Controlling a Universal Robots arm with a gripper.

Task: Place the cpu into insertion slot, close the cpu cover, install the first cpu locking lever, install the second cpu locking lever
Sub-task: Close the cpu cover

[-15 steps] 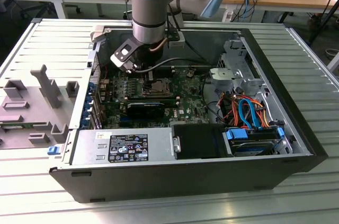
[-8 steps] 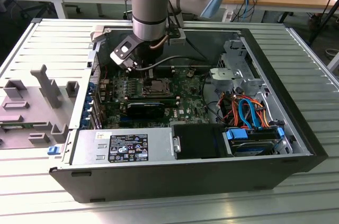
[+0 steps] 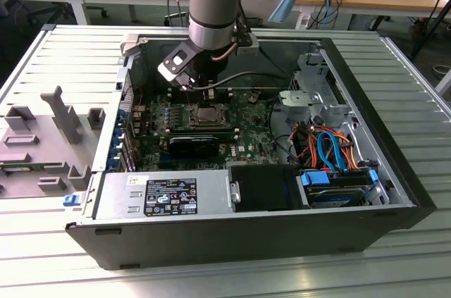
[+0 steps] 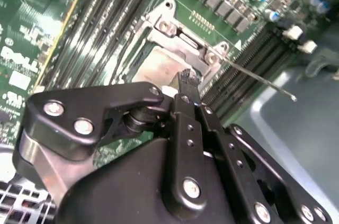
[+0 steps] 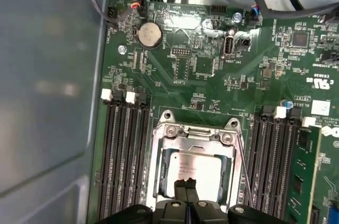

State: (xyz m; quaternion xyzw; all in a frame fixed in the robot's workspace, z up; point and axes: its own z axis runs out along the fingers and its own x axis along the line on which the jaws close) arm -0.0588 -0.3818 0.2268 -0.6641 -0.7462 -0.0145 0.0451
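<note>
The fingers were clenched together, tip against tip, with nothing held between them. In both wrist views they pointed down at the cpu, near the edge of its silvery top. They seemed to rest on it, though touching or just above could not be told for certain.

The cpu sat in the insertion slot on the green board, between two banks of long black memory slots. The cpu cover lay down around it, and the chip's top showed through its window. A thin wire lever ran just beside one side of the cover.

Faint print marked the chip's top. White lettering and a white sticker marked the board. In the exterior view, a black-and-white label sat on the metal box at the near edge of the computer case.
</note>
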